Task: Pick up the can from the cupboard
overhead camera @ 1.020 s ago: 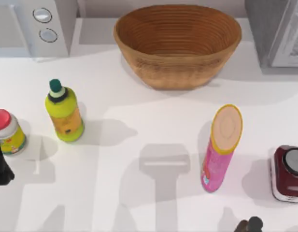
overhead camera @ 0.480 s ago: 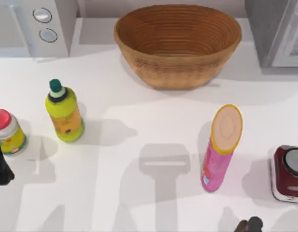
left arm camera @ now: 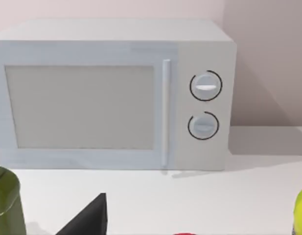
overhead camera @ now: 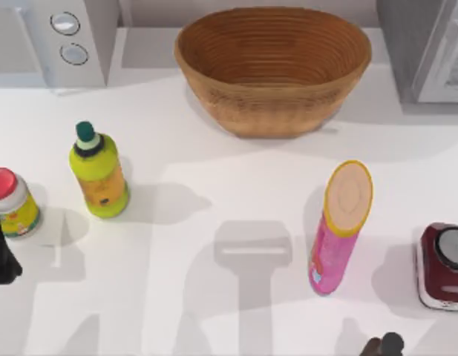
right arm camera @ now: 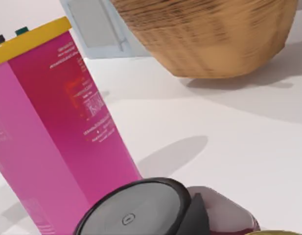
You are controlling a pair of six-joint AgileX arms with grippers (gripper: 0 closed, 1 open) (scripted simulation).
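White desk: tall pink can (overhead camera: 338, 231) stands upright near the right edge, closest to right gripper (overhead camera: 383, 345) at front edge; jaw state unclear.

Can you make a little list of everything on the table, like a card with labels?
surface: white table
back middle: brown woven basket
back left: white microwave with two dials
back right: grey cupboard
left side: green-yellow bottle upright; small jar with red lid beside it
right side: tall pink can with yellow rim, standing upright
far right: dark red tin with grey lid
left gripper: at the left edge
right gripper: at the bottom edge
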